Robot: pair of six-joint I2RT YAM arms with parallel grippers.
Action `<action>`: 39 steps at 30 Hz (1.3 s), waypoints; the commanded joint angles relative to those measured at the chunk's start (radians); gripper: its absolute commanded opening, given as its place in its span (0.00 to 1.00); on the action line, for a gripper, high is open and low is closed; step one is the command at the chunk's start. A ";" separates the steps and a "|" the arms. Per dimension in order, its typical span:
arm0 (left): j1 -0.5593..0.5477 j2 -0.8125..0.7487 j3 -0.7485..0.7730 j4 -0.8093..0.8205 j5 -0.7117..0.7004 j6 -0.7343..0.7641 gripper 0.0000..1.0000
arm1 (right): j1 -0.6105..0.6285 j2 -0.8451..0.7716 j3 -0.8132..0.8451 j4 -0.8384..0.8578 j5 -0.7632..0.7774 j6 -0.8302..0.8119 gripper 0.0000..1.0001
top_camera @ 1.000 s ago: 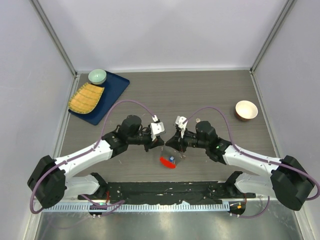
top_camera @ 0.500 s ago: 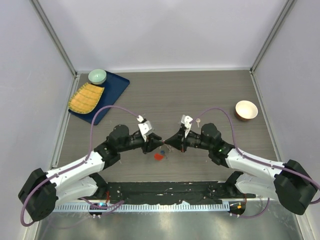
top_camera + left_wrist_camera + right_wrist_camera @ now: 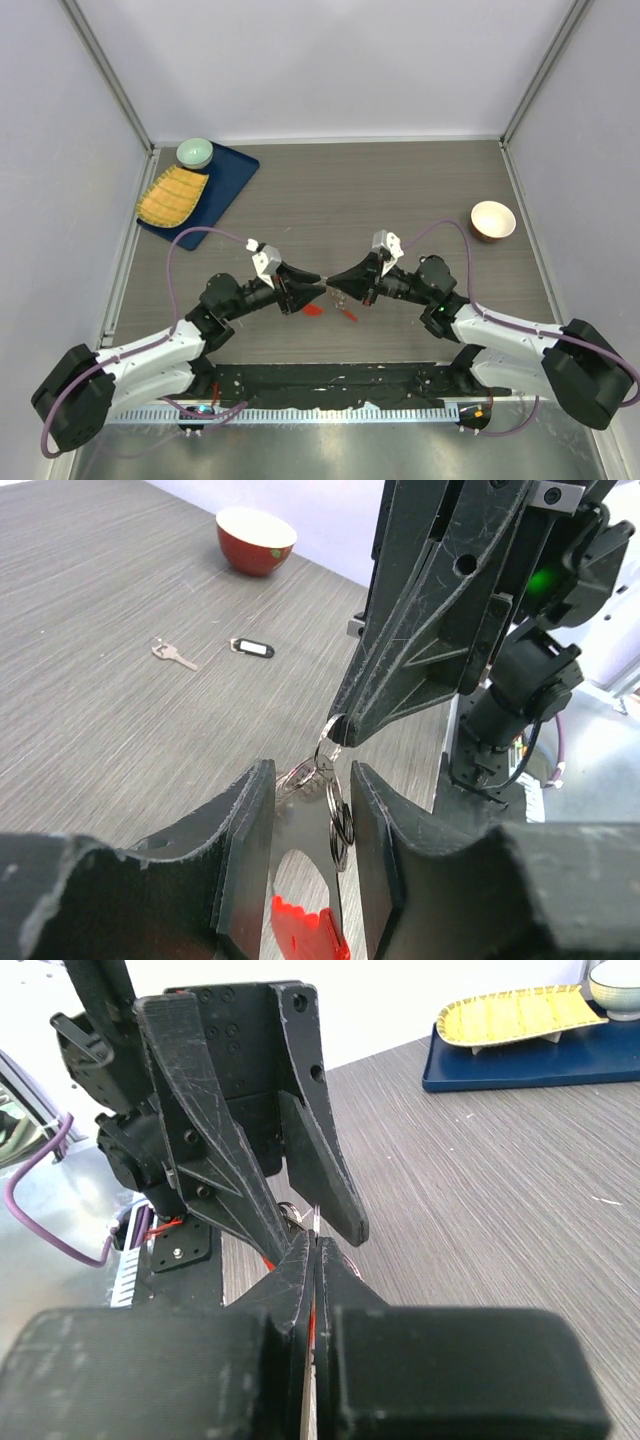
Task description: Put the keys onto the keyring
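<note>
My left gripper (image 3: 312, 291) and right gripper (image 3: 337, 284) meet tip to tip above the table's near middle. In the left wrist view the left gripper (image 3: 305, 780) holds the keyring (image 3: 335, 815): a flat metal piece with a red tag and linked pale rings between its fingers. The right gripper (image 3: 315, 1245) is shut on the top ring (image 3: 333, 730). Red parts hang below both grippers (image 3: 313, 310). The plain silver key (image 3: 172, 653) lies on the table beyond.
A small black oval fob (image 3: 252, 647) lies next to the silver key. A red bowl (image 3: 492, 220) stands at the right. A blue tray (image 3: 225, 180) with a yellow dish (image 3: 172, 195) and a green bowl (image 3: 194, 152) is at the back left.
Both grippers have risen, carrying the keyring and red key. The left arm has turned its gripper.
</note>
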 commanded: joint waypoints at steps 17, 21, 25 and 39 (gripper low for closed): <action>0.025 -0.024 -0.069 0.247 0.038 -0.102 0.28 | 0.000 0.063 -0.031 0.301 -0.046 0.097 0.01; 0.023 0.003 -0.055 0.263 0.064 -0.106 0.28 | 0.000 0.066 -0.028 0.299 -0.055 0.097 0.01; 0.025 0.028 -0.051 0.296 0.078 -0.117 0.25 | 0.000 0.069 -0.025 0.296 -0.064 0.095 0.01; 0.025 0.034 -0.043 0.339 0.109 -0.129 0.20 | 0.000 0.089 -0.023 0.308 -0.086 0.103 0.01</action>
